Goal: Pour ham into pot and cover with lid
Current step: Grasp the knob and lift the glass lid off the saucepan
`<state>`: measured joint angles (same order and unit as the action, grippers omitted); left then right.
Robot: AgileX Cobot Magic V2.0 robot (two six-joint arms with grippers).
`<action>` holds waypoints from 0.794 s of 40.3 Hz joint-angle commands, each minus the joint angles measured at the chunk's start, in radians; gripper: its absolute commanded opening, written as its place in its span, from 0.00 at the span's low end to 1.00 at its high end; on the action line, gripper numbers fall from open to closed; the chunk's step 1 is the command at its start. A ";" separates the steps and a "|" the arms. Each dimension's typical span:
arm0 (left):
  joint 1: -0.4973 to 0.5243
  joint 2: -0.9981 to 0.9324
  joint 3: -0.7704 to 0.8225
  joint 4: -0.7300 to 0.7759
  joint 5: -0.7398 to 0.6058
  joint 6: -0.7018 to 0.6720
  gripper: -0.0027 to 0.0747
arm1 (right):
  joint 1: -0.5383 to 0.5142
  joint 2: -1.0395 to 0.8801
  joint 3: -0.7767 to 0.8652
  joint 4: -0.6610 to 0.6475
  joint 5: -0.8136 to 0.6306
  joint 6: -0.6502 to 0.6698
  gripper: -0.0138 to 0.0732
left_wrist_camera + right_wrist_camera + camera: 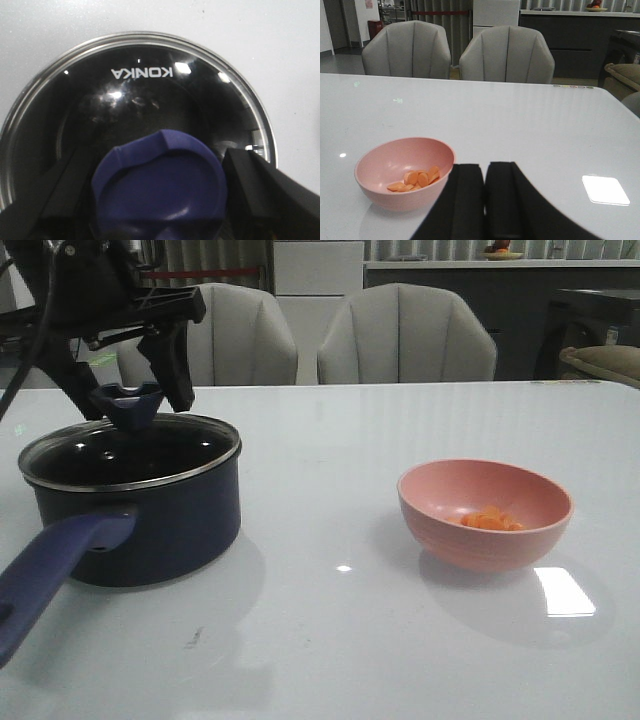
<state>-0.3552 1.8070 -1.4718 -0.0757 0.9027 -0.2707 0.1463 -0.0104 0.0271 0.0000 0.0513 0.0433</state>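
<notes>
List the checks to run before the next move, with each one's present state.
1. Thin orange-pink ham slices in the dark navy round pot: not ok, they lie in the pink round bowl.
2. Pot open for pouring: not ok, the clear glass lid covers it.
3. Left tool straddles the lid's blue knob: ok.
4. Left tool's grip on the knob: ok.
5. Right tool holds the bowl: not ok, shut and empty.

One dark navy saucepan [150, 525], one clear glass lid [145, 100] with a blue knob on it, one pink bowl [485, 512] right of the saucepan, holding one small heap of orange slices [415, 180]; two grey chairs [405, 335] behind.
</notes>
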 commanded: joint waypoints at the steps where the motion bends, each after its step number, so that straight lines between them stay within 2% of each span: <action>1: -0.003 -0.033 -0.029 -0.009 -0.016 -0.012 0.58 | 0.000 -0.020 -0.005 -0.008 -0.085 -0.002 0.32; 20: -0.003 -0.064 -0.079 -0.026 -0.032 -0.012 0.58 | 0.000 -0.020 -0.005 -0.008 -0.085 -0.002 0.32; 32: 0.053 -0.145 -0.077 0.093 0.039 -0.003 0.56 | 0.000 -0.020 -0.005 -0.008 -0.085 -0.002 0.32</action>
<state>-0.3297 1.7466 -1.5092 -0.0336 0.9540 -0.2715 0.1463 -0.0104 0.0271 0.0000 0.0513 0.0433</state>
